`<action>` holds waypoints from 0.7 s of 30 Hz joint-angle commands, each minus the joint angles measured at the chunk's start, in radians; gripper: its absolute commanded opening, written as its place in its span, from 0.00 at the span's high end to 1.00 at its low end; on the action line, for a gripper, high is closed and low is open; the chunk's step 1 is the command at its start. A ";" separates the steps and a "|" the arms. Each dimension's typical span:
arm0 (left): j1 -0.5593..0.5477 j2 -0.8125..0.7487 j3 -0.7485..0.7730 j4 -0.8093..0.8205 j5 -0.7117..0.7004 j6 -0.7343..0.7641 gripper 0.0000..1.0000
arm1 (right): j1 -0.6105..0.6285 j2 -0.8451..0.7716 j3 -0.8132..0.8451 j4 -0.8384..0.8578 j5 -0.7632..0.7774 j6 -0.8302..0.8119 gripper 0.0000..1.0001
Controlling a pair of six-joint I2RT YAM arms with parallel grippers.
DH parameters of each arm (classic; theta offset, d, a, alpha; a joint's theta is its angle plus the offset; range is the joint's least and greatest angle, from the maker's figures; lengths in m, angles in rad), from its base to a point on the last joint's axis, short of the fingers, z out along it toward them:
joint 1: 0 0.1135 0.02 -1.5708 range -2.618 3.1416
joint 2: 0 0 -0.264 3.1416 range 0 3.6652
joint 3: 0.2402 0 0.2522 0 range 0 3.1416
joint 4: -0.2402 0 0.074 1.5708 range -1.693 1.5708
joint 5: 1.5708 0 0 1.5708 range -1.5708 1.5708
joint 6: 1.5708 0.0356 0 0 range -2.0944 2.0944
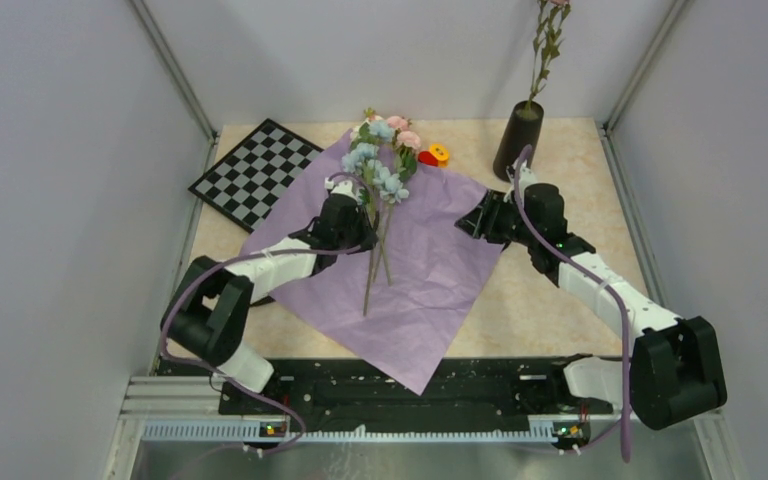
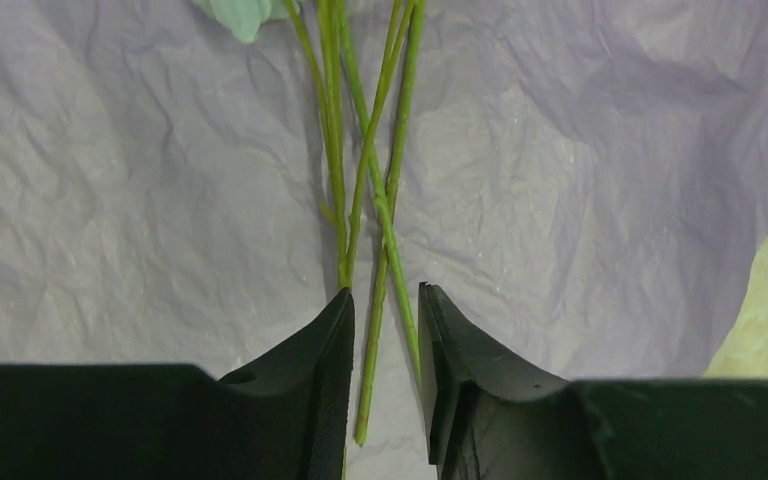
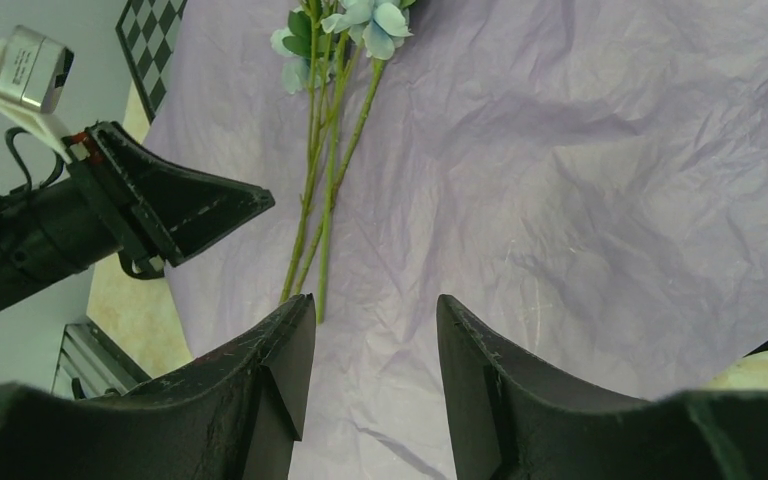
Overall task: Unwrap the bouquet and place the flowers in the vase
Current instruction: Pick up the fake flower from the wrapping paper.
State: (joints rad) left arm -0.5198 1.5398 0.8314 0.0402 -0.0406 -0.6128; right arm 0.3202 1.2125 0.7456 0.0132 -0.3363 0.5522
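Left wrist view alone shows the left gripper (image 2: 385, 292) parted, loosely straddling stems of the flowers (image 2: 335, 170). Overhead, the vase (image 1: 518, 140) stands at one o'clock, off the paper (image 1: 430, 270) edge; the right gripper (image 3: 375, 300) gapes empty.

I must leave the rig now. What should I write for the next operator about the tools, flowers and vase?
Left tool: open, jaws either side of the stems, gripping nothing.
Right tool: open, empty, over the purple paper.
Done: paper spread flat, flowers lying on it; one stem stands in the vase.
To do: move the remaining flowers into the vase.
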 commanded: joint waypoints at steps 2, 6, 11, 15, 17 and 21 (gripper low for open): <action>0.015 0.097 0.120 0.022 0.033 0.053 0.66 | 0.008 -0.040 -0.015 0.014 0.011 -0.011 0.50; 0.019 0.157 0.168 -0.011 0.017 0.072 0.65 | 0.007 -0.043 -0.017 0.007 0.016 -0.013 0.50; 0.020 0.210 0.209 -0.066 -0.015 0.103 0.65 | 0.007 -0.043 -0.017 0.007 0.021 -0.015 0.50; 0.020 0.246 0.242 -0.113 -0.024 0.117 0.65 | 0.007 -0.041 -0.017 0.007 0.022 -0.015 0.50; 0.020 0.263 0.261 -0.136 -0.030 0.125 0.65 | 0.008 -0.039 -0.017 0.007 0.021 -0.015 0.50; 0.019 0.287 0.282 -0.154 -0.040 0.143 0.65 | 0.007 -0.037 -0.017 0.009 0.020 -0.014 0.50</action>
State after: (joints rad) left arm -0.5049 1.8076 1.0645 -0.0883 -0.0540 -0.5056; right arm 0.3202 1.1984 0.7311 0.0029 -0.3229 0.5503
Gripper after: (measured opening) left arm 0.351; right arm 0.497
